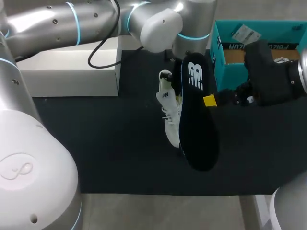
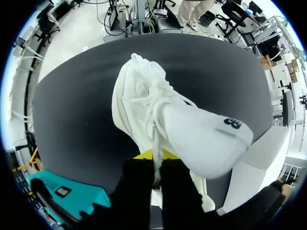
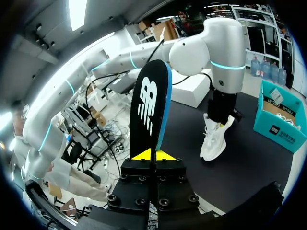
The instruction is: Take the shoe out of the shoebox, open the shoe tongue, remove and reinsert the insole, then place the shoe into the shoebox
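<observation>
A white shoe point(image 1: 170, 117) rests on the black mat, toe toward the front, and my left gripper point(image 1: 176, 91) is shut on a lace at its opening. In the left wrist view the shoe point(image 2: 158, 115) stretches away from the gripper point(image 2: 153, 155), laces and tongue facing the camera. My right gripper point(image 1: 210, 100) is shut on the edge of a black insole point(image 1: 195, 120) with a white logo, held just right of the shoe and partly covering it. From the right wrist, the insole point(image 3: 149, 110) stands upright between the yellow tips of the gripper point(image 3: 153, 155), with the shoe point(image 3: 214, 139) beyond it. The teal shoebox point(image 1: 225, 72) sits at the back right.
A white box point(image 1: 72, 72) stands at the back left of the black mat point(image 1: 105, 148). The shoebox point(image 3: 280, 120) is open, with paper inside. My left arm point(image 1: 158, 24) spans the back of the table.
</observation>
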You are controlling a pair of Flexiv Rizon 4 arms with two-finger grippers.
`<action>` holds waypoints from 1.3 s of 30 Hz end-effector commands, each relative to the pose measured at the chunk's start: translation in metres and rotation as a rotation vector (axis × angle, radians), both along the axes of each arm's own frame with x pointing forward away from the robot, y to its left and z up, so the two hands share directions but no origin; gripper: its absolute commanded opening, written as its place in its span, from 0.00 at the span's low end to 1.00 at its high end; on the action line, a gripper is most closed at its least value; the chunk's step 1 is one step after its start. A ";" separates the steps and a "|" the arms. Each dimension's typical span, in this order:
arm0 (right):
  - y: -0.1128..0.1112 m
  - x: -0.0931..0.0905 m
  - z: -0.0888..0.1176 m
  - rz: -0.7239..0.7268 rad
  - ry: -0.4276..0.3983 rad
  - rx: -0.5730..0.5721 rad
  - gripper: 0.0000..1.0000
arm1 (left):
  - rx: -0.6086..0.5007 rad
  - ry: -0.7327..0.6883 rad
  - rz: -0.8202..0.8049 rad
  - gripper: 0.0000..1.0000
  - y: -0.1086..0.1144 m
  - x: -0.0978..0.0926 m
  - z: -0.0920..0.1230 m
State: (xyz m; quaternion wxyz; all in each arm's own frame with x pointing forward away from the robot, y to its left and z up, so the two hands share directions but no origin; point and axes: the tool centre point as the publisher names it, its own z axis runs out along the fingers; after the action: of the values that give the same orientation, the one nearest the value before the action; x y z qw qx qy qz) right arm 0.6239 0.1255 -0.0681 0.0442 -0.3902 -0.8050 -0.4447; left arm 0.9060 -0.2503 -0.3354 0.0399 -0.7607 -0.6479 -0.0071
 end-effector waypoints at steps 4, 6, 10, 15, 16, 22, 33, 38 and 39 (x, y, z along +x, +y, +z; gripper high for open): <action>0.004 0.004 0.000 0.001 0.005 -0.003 0.00 | -0.017 -0.019 -0.030 0.00 0.008 -0.003 0.015; 0.004 0.004 0.000 0.001 0.005 -0.003 0.00 | -0.021 -0.018 -0.037 0.00 0.009 -0.003 0.018; 0.004 0.004 0.000 0.001 0.005 -0.003 0.00 | -0.002 -0.009 -0.029 0.00 0.011 0.000 0.016; 0.004 0.004 0.000 0.001 0.005 -0.003 0.00 | 0.011 0.006 -0.030 0.00 0.010 0.003 0.009; 0.004 0.004 0.000 0.001 0.005 -0.003 0.00 | 0.013 0.008 -0.029 0.00 0.010 0.004 0.007; 0.004 0.004 0.000 0.001 0.005 -0.003 0.00 | 0.022 0.032 -0.039 0.00 0.007 0.007 -0.002; 0.004 0.004 0.000 0.001 0.005 -0.003 0.00 | 0.023 0.077 -0.043 0.00 -0.008 0.007 -0.018; 0.004 0.004 0.000 0.001 0.005 -0.003 0.00 | -0.026 0.098 -0.045 0.68 -0.011 0.002 -0.021; 0.004 0.004 0.000 0.001 0.005 -0.003 0.00 | -0.046 0.100 -0.053 1.00 -0.011 0.000 -0.019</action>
State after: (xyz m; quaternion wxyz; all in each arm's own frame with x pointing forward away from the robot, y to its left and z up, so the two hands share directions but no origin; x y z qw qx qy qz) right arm 0.6238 0.1255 -0.0681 0.0442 -0.3902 -0.8050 -0.4447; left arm 0.9067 -0.2661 -0.3524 0.0649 -0.7752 -0.6275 0.0342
